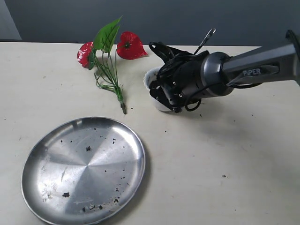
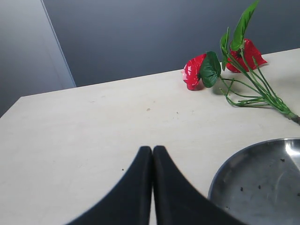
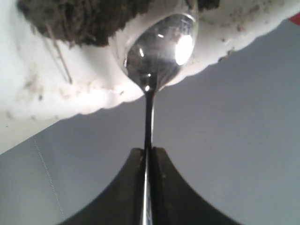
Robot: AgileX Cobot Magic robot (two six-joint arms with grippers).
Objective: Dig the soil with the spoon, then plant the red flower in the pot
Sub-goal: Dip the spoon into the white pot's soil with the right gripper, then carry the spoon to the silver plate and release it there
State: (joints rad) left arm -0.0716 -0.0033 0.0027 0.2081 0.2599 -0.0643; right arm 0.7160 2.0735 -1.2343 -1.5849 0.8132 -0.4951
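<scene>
My right gripper (image 1: 161,93) (image 3: 148,151) is shut on the thin handle of the spoon (image 3: 161,47). The spoon's shiny bowl lies inside the scalloped rim of the white pot (image 3: 70,93), next to dark crumbly soil (image 3: 84,18). In the exterior view the gripper covers most of the pot (image 1: 150,77), and the spoon's handle end (image 1: 206,40) sticks up behind it. The red flower (image 1: 112,56) (image 2: 225,65) lies flat on the table left of the pot, untouched. My left gripper (image 2: 153,150) is shut on nothing, well above the table.
A large round steel plate (image 1: 84,168) (image 2: 262,183) with scattered soil specks lies at the front left. A few loose specks dot the beige table (image 1: 225,154). A dark grey wall (image 1: 187,18) runs behind the table's far edge.
</scene>
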